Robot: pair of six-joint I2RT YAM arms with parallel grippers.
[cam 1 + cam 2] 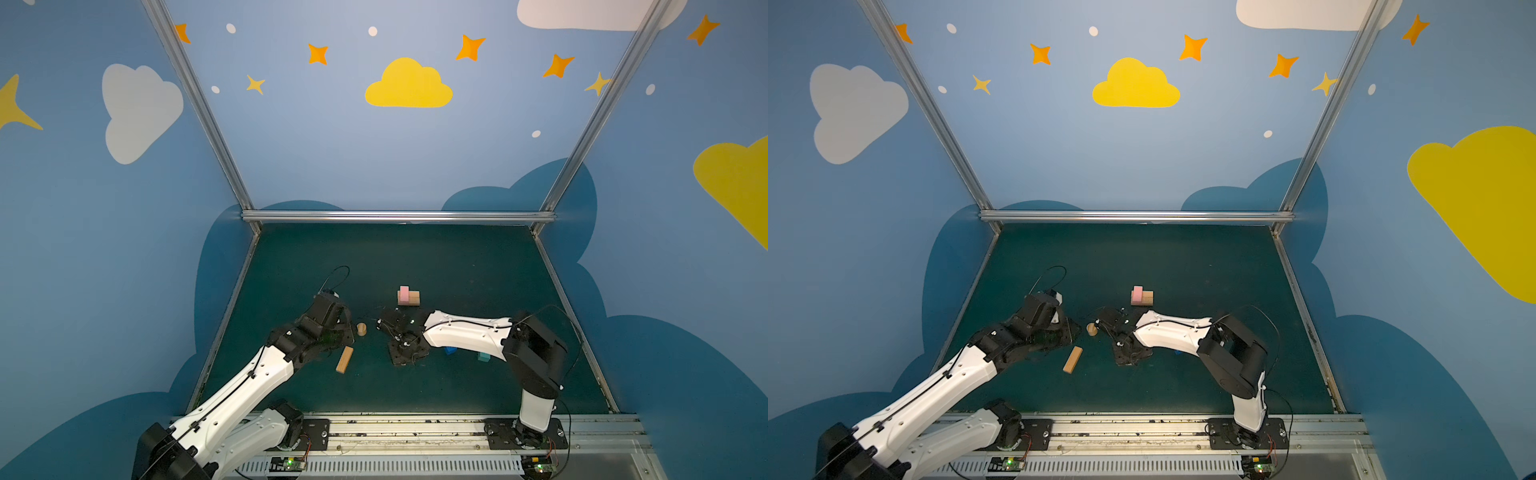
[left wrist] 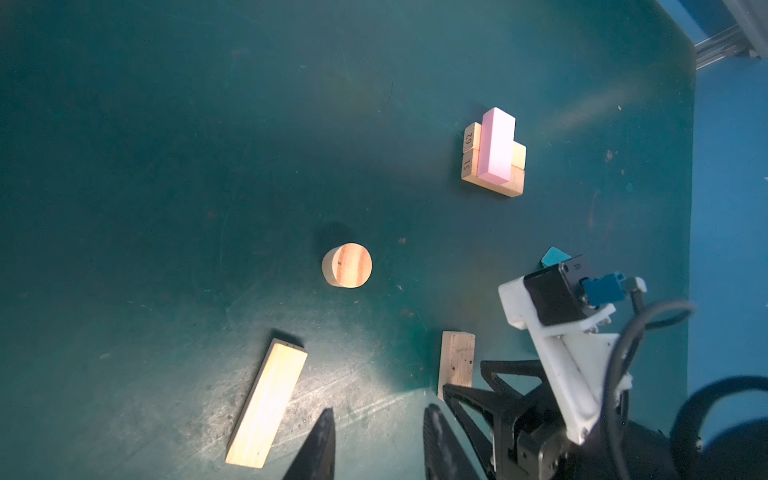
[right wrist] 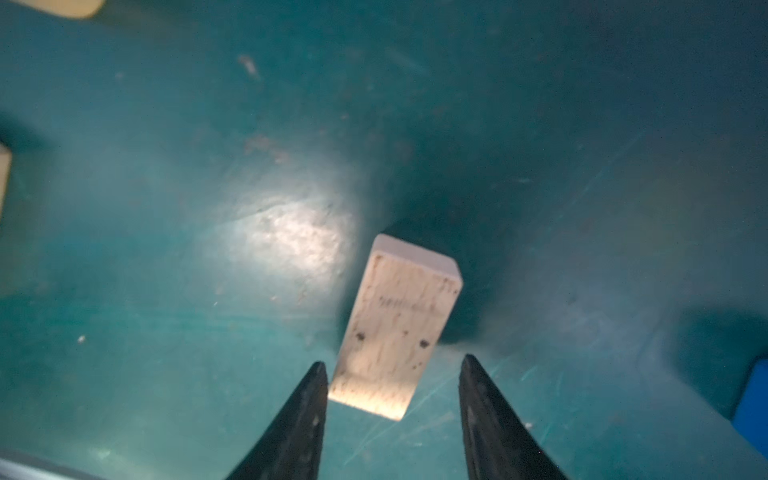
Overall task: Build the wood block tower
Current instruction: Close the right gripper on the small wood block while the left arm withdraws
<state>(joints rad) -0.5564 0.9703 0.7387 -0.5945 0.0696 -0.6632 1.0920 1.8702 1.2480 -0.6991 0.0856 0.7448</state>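
Right end effector straddled a short tan block, jaws spread. Left end effector gaped empty near the long tan bar.

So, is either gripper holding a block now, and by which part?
Nothing is held. The right gripper is open astride one end of a short tan block, not yet clamping it. The left gripper is open and empty.

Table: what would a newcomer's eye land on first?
The pink bar laid across two tan bars mid-table, the only stack. Nearer the robot, the right hand sits low with open jaws straddling a short tan block. A wooden cylinder and a long tan bar lie loose by the left hand.
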